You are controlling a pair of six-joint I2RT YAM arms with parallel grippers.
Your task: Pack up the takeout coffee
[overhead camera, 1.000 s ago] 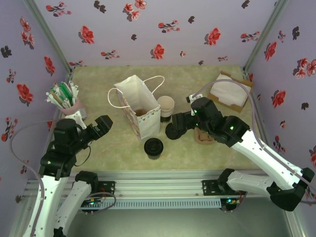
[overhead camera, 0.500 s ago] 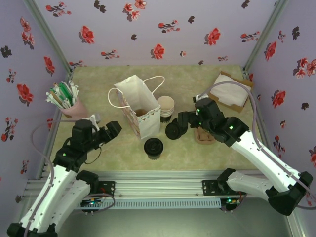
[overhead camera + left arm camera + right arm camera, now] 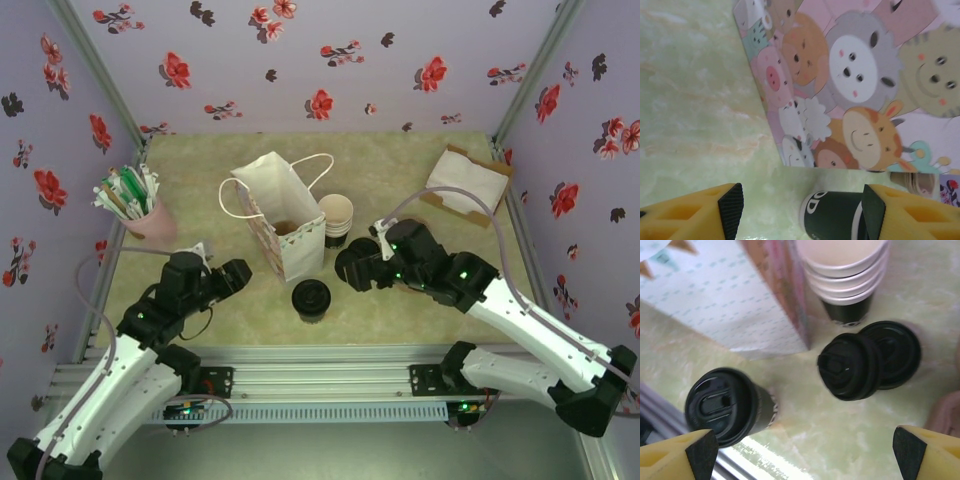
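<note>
Takeout coffee (image 3: 311, 298) upright on table (image 3: 400, 170) just before open paper bag (image 3: 285, 228), between left gripper (image 3: 237, 277) and right gripper (image 3: 352, 268), both jaws spread, empty; probably staged for bagging

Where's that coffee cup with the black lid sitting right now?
In the top view the takeout coffee stands upright front and centre, just before the paper bag, with loose black lids to its right.
</note>
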